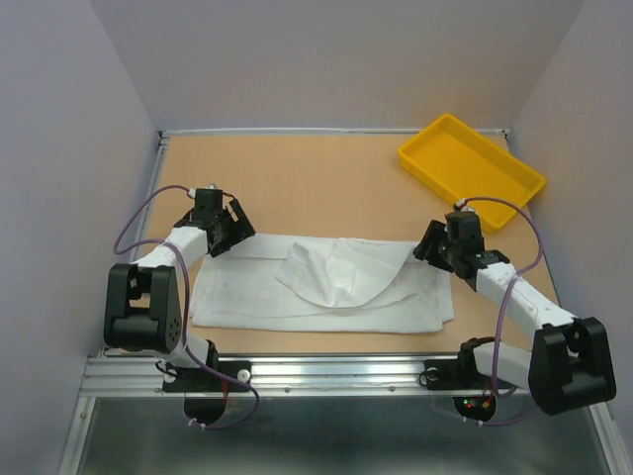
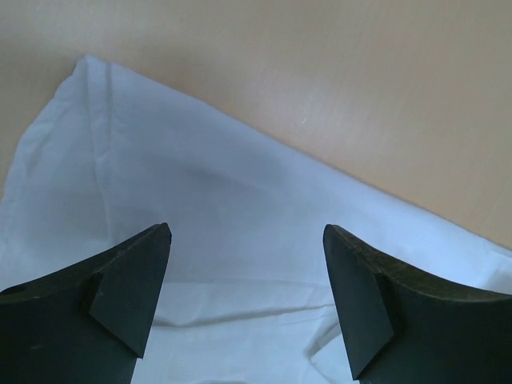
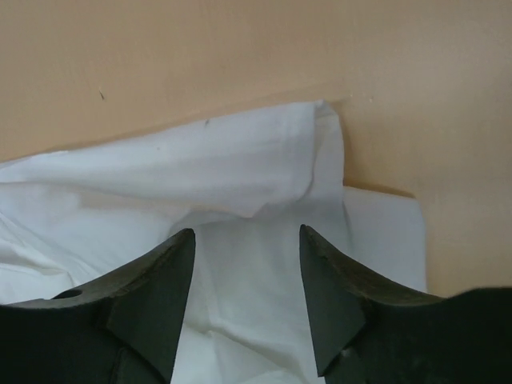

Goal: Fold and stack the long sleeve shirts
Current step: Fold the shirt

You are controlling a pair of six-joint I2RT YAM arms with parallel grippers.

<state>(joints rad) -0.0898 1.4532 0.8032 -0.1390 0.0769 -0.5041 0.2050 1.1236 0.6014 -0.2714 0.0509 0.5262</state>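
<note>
Top external: shirt (image 1: 326,292) lies part-folded by the worktop's (image 1: 297,178) near edge. Left gripper (image 1: 229,235) and right gripper (image 1: 432,247) spread, empty, over its far corners, likely placed for the next fold.

the bare tan wooden tabletop (image 1: 297,183) lies open between the flat white thin-fabric shirt (image 1: 326,282) and the back wall (image 1: 336,59). the yellow rectangular plastic tray (image 1: 473,163) blocks the far right corner, near the right gripper (image 1: 432,244). the left gripper (image 1: 235,226) hovers at the shirt's far left corner; grey side walls (image 1: 59,148) hem both arms.
</note>
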